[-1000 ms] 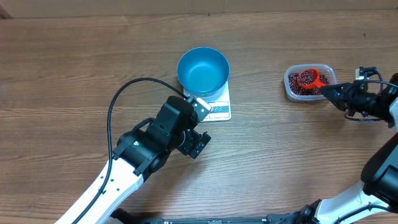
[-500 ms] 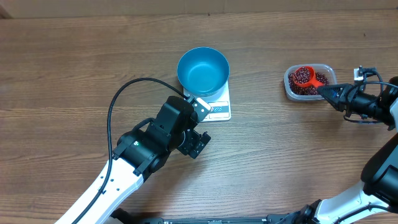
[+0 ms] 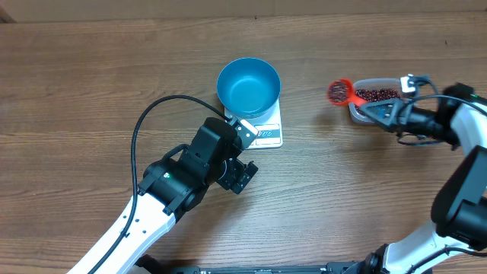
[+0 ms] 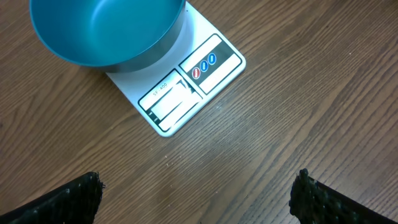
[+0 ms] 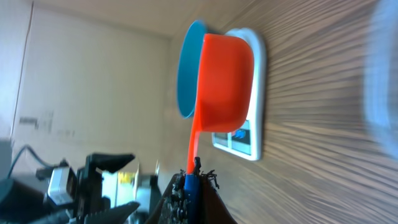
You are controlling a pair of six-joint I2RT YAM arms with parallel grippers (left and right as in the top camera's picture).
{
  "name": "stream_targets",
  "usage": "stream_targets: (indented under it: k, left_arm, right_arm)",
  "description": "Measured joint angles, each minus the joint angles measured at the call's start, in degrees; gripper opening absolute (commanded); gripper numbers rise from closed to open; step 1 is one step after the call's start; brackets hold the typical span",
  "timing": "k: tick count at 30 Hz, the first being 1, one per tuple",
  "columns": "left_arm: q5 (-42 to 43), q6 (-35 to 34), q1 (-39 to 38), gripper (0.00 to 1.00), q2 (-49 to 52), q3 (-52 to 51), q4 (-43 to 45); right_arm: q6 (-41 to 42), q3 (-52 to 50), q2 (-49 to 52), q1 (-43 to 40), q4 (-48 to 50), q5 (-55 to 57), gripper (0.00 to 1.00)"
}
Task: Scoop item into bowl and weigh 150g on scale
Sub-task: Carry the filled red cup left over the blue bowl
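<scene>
Right gripper (image 3: 374, 111) is pinching the handle of an orange scoop (image 5: 224, 81), which is hovering, loaded with beans (image 3: 338, 93), just beside the plastic tub (image 3: 377, 80) on the bowl's side. Farther off, the blue bowl (image 3: 248, 87) is sitting on the scale (image 3: 270, 135), and the left gripper (image 3: 242, 176) is hanging spread wide near it.

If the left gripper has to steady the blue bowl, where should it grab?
Probably the rim of the bowl on the side facing the left gripper, from above, one finger inside, one outside. It stands upright and empty on the scale, with no handle and a thin open rim.
</scene>
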Motion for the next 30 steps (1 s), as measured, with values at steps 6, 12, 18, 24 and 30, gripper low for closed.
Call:
stream_targets:
  k: [6, 12, 18, 24, 30]
  left_arm:
    - [0.0, 0.0, 0.0, 0.99, 0.0, 0.0, 0.0]
    - [0.0, 0.0, 0.0, 0.99, 0.0, 0.0, 0.0]
    - [0.0, 0.0, 0.0, 0.99, 0.0, 0.0, 0.0]
    - [0.0, 0.0, 0.0, 0.99, 0.0, 0.0, 0.0]
    - [0.0, 0.0, 0.0, 0.99, 0.0, 0.0, -0.1]
  right_arm:
    - [-0.5, 0.0, 0.0, 7.1, 2.2, -4.5, 0.04]
    - [-0.8, 0.0, 0.0, 11.7, 3.5, -7.0, 0.04]
    - [1.9, -0.2, 0.0, 15.3, 9.6, -8.3, 0.04]
    - [8.0, -0.4, 0.0, 17.8, 19.7, -8.8, 0.04]
    - [15.9, -0.5, 0.0, 20.4, 30.3, -7.7, 0.04]
